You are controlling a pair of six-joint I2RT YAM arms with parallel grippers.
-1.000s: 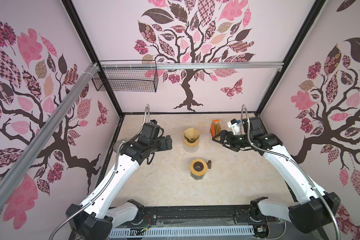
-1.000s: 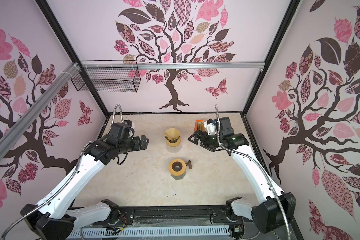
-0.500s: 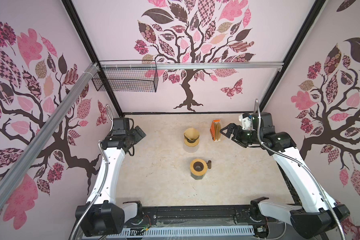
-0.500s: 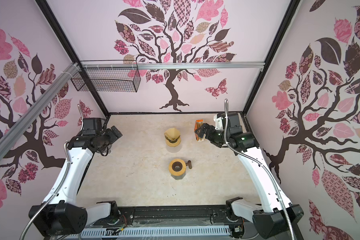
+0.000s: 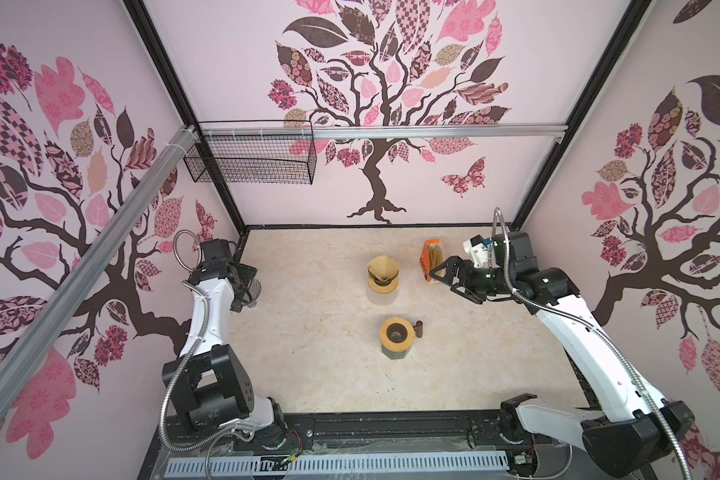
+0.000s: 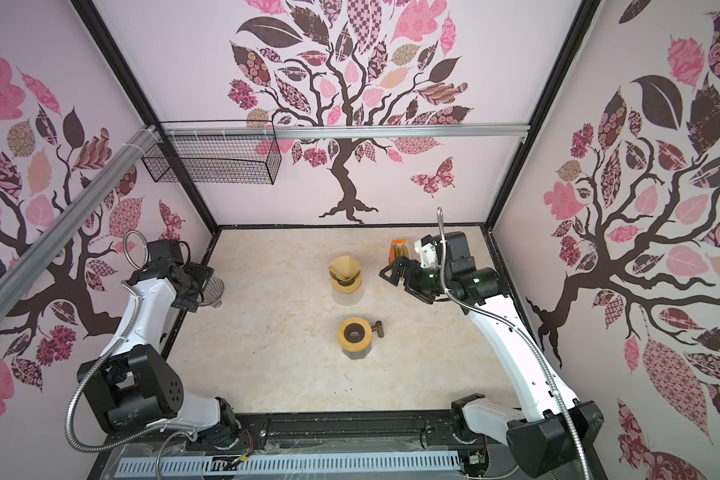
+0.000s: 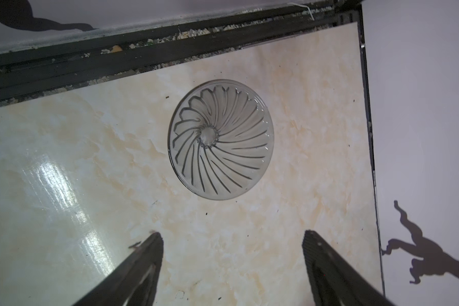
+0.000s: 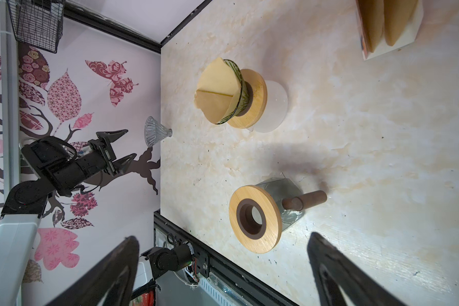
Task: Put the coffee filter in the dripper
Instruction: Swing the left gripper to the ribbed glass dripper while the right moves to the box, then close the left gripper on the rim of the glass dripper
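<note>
My left fingers point(image 7: 143, 265) spread near the glass dripper point(image 7: 220, 139) at 9 o'clock on the table point(image 5: 308, 374), right fingers point(image 8: 112, 273) spread beside the coffee filters point(image 5: 435, 255) at 1 o'clock: I may pinch several, or tip their holder point(image 5: 425, 264).

The marble-look tabletop point(image 5: 308, 374) has four things on it. A frosted server with a wooden collar point(image 5: 382, 286) sits about mid-table. A grey jar with a wooden ring lid point(image 5: 396, 334) stands near the server, frontward. An orange filter box point(image 5: 431, 259) is just back-right of the server, and a clear ribbed glass dripper point(image 6: 213, 290) is well off to its left.
</note>
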